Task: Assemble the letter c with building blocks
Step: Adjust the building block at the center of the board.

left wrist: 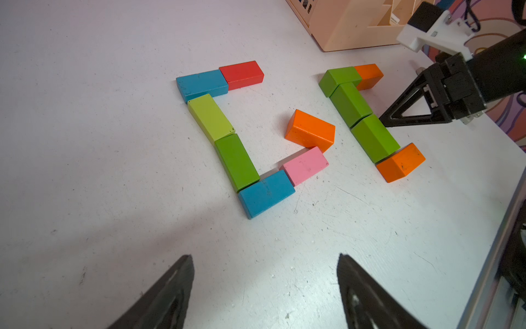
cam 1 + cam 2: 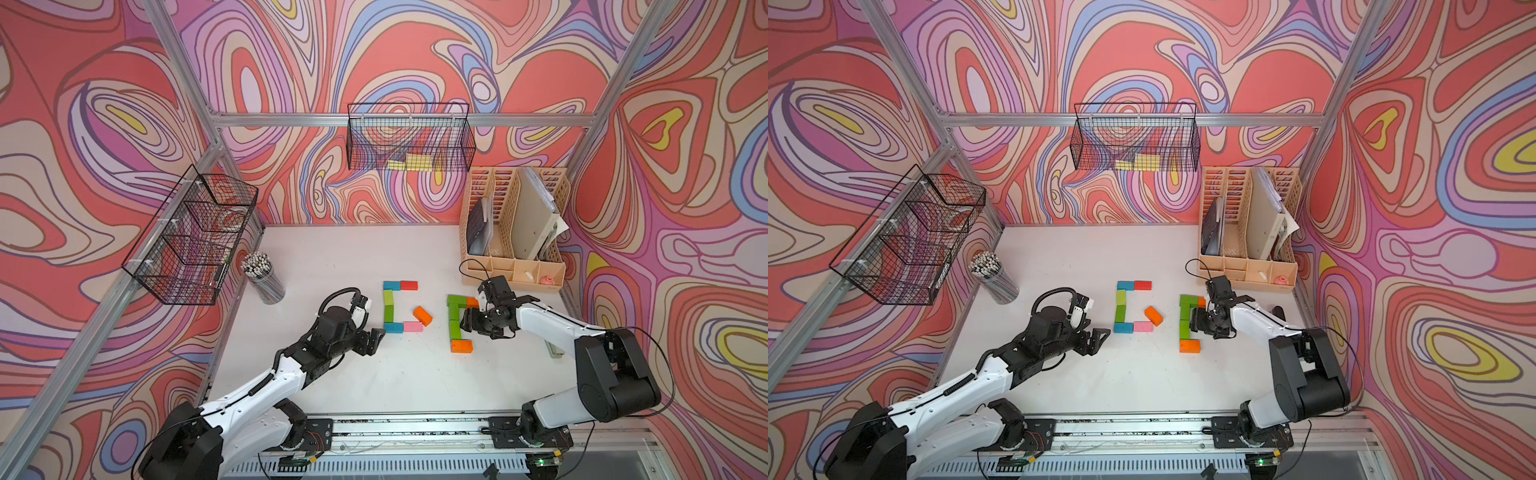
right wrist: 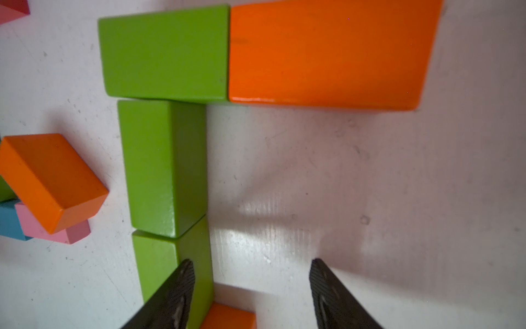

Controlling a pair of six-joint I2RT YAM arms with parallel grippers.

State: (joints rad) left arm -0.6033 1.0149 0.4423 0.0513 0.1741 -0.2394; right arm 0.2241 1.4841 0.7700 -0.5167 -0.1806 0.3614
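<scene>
Two C shapes lie on the desk [image 1: 113, 142]: the left C [image 2: 388, 307] in blue, red, green and pink, and the right C [image 2: 454, 320] with a green spine and orange ends. Our right gripper [image 3: 252, 260] sits inside the mouth of the right C, its jaws apart with only bare desk between them. One finger [image 3: 176, 290] is touching or just beside the near green block [image 1: 374, 138]. Our left gripper [image 1: 264, 256] hovers at the near-left side of the left C, jaws apart and empty. A spare orange block [image 1: 310, 131] sits askew at the mouth of the left C, apparently with one end against the pink block [image 1: 306, 165]. We judge the main risk to be on the right: any sideways drift as that gripper pulls out could shove the green spine out of line or clip the near orange block [image 1: 400, 162]. The spare block could also be pushed into the pink one, and a grab from above might press the pink block out of its row.
</scene>
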